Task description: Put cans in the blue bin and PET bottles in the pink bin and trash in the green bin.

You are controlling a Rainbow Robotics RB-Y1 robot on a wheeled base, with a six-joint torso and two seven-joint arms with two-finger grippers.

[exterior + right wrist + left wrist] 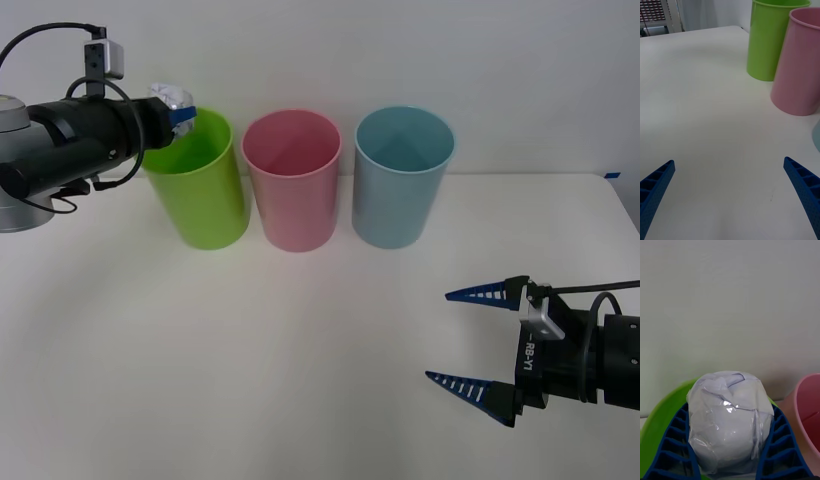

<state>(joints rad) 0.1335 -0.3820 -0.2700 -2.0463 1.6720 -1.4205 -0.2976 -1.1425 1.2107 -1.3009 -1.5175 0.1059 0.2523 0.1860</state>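
Three tall cups stand in a row at the back of the table: the green bin (pixel 200 185), the pink bin (pixel 293 180) and the blue bin (pixel 402 177). My left gripper (pixel 176 108) hovers at the green bin's rim, shut on the trash (pixel 172 98), a crumpled white ball wrapped in clear film. The left wrist view has the trash (pixel 730 420) squeezed between the blue fingers (pixel 675 444), with the green bin's rim (pixel 657 420) below it and the pink bin (pixel 807 420) beside. My right gripper (pixel 462 338) is held open well above the table at the front right, holding nothing.
The white table (pixel 250 360) stretches wide in front of the bins. A white wall rises right behind them. In the right wrist view the green bin (pixel 771 41) and pink bin (pixel 801 63) stand ahead of my open right gripper (pixel 730 189).
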